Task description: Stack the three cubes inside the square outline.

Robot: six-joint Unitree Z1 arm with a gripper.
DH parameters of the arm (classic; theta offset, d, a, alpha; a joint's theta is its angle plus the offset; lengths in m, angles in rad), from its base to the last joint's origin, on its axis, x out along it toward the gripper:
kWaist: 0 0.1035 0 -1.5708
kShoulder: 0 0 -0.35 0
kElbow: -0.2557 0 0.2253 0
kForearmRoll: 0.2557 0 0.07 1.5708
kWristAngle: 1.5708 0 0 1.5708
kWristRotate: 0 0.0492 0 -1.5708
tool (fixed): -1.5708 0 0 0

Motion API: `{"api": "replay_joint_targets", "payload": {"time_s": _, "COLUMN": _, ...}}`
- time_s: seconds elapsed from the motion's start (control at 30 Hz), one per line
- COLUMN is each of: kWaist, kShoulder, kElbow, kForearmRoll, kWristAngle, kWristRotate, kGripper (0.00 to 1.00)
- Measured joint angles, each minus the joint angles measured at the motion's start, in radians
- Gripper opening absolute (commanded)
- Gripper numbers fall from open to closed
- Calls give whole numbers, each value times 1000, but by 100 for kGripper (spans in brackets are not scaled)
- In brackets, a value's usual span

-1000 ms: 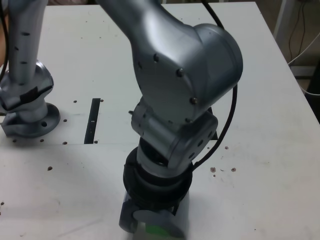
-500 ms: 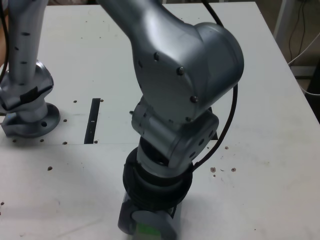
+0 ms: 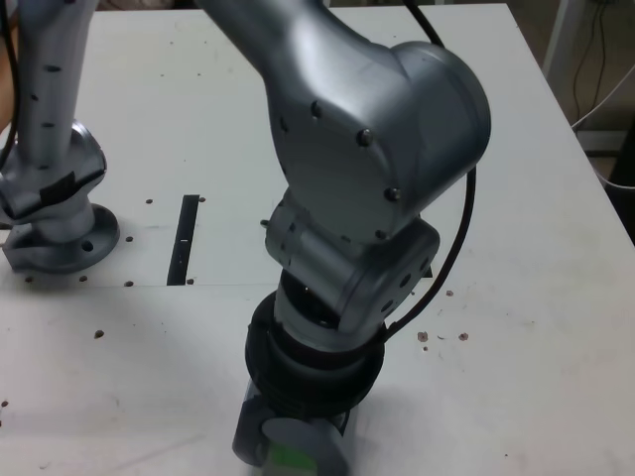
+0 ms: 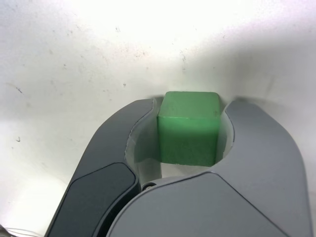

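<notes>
Green cube (image 4: 189, 127) clamped in the gripper (image 4: 190, 129) at the near edge of the white table (image 3: 556, 297).

Going across the exterior view from its left: the arm's base (image 3: 58, 233) is bolted to the table, a thin black strip (image 3: 185, 239) lies flat just beside it, and then the silver arm fills the middle, reaching down to the gripper (image 3: 290, 454) at the bottom edge, where a sliver of green (image 3: 291, 457) shows under the grey housing. A dark corner (image 3: 425, 266) peeks out behind the forearm, too hidden to tell what it is. In the wrist view both jaws press against opposite sides of the cube, closed onto it, with the scuffed white tabletop (image 4: 74, 59) beyond it.
</notes>
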Motion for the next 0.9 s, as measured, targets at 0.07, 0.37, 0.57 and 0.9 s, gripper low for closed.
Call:
{"api": "replay_joint_targets", "payload": {"time_s": 0.07, "kWaist": 1, "kShoulder": -1, "kElbow": -9, "kForearmRoll": 13, "kWristAngle": 5, "kWristRotate": 4, "kGripper": 21}}
{"api": "replay_joint_targets", "payload": {"time_s": 0.37, "kWaist": 64, "kShoulder": -80, "kElbow": -39, "kForearmRoll": 123, "kWristAngle": 55, "kWristRotate": 80, "kGripper": 21}}
{"api": "replay_joint_targets", "payload": {"time_s": 0.57, "kWaist": 125, "kShoulder": -92, "kElbow": -107, "kForearmRoll": 202, "kWristAngle": 76, "kWristRotate": 164, "kGripper": 21}}
{"api": "replay_joint_targets", "payload": {"time_s": 0.9, "kWaist": 252, "kShoulder": -158, "kElbow": -196, "kForearmRoll": 287, "kWristAngle": 122, "kWristRotate": 311, "kGripper": 21}}
